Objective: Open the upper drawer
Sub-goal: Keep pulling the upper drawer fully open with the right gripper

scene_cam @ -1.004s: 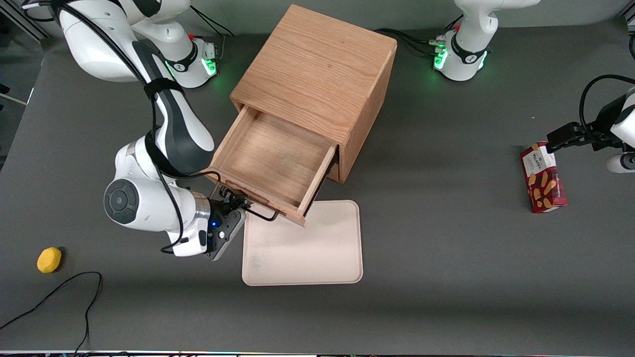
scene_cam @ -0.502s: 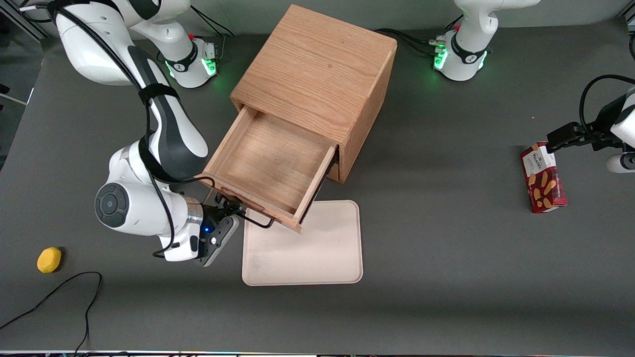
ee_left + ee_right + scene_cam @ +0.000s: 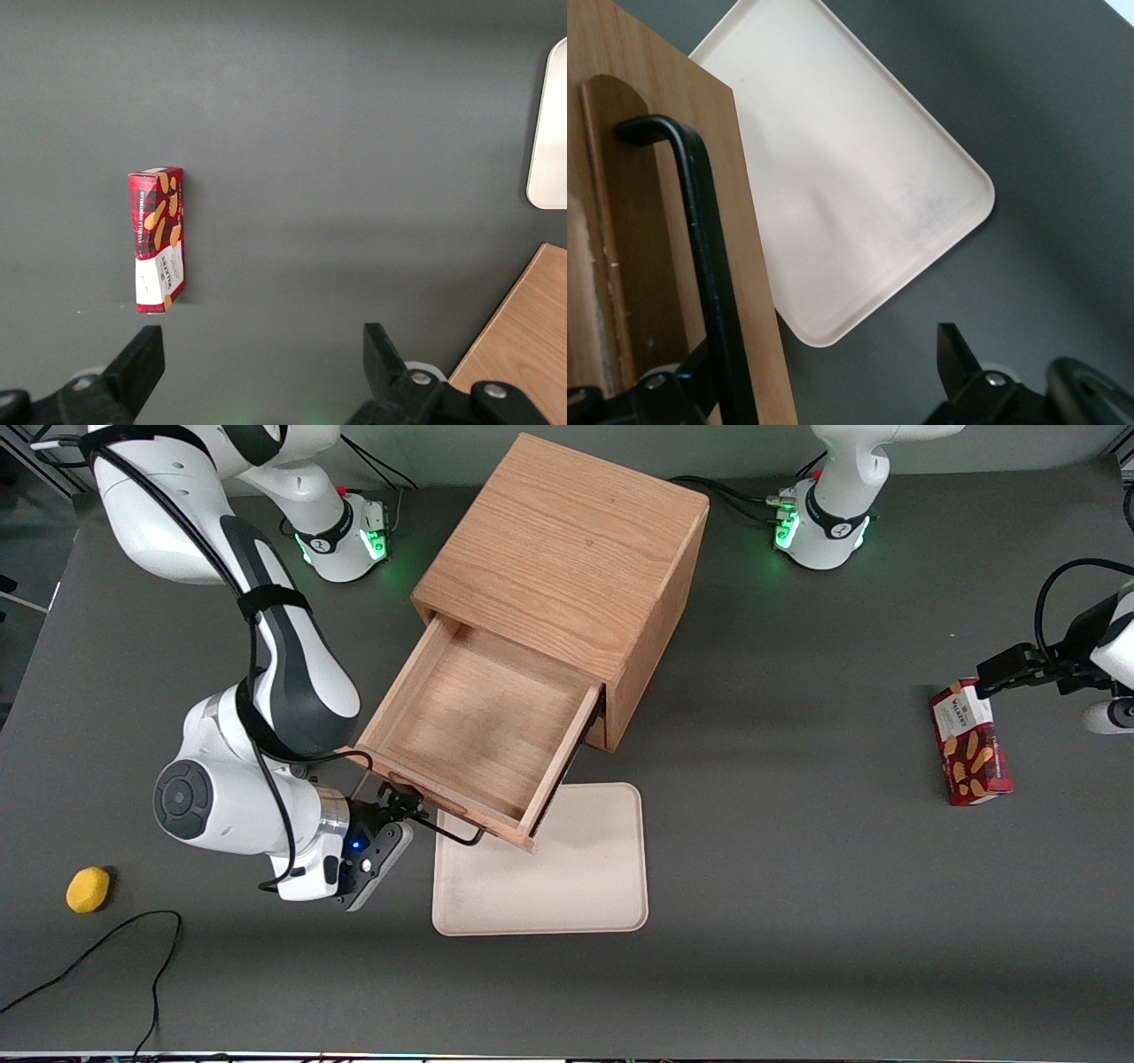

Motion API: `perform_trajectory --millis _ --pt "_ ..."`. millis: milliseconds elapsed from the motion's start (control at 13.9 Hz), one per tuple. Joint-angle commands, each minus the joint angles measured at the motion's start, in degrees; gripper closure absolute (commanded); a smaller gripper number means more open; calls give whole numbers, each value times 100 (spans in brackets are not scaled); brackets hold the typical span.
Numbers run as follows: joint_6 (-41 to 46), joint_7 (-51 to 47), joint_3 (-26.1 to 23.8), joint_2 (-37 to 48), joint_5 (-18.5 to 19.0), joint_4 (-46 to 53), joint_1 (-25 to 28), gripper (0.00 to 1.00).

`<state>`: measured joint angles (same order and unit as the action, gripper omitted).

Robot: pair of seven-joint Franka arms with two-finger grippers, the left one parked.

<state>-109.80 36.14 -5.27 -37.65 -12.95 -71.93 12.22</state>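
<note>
**A:** Status on the upper drawer?

**B:** Pull stage, late in it by my read. The upper drawer (image 3: pixel 474 731) stands well out of the oak cabinet (image 3: pixel 567 558), its inside bare down to the floor panel. Its front corner overhangs the cream tray (image 3: pixel 540 868), which lies on the table just in front of the cabinet.

**A:** Where's your gripper?

**B:** My gripper (image 3: pixel 403 808) is at the drawer front, on the working arm's end of the black wire handle (image 3: pixel 447 828). In the right wrist view the handle bar (image 3: pixel 709 266) runs down past one finger (image 3: pixel 682 390); the other finger (image 3: pixel 961 367) stands well apart from it, over the grey table. So the jaws are wide, hooked round the wire rather than pinching it. I have no clamped hold on anything.

**A:** Next move?

**B:** Judgement only: the drawer looks open enough to count. If more travel is wanted, pull straight along the drawer's slide line; a sideways load could slip the wire off the finger. Otherwise back the finger off the handle and lift clear without nudging the tray.

**A:** Any text legible?

**B:** Only on the red tartan biscuit box (image 3: pixel 158 241) lying flat toward the parked arm's end of the table. Its white label reads "Walkers". A small yellow fruit-like object (image 3: pixel 88 889) is near my end, unmarked.
</note>
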Motion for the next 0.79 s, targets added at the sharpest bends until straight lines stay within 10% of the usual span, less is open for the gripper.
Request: perform_trajectory --millis 0,717 --pt "-6 174 -44 -103 -138 240 -88 0" --pt "-6 104 -53 -138 -419 522 -229 0"
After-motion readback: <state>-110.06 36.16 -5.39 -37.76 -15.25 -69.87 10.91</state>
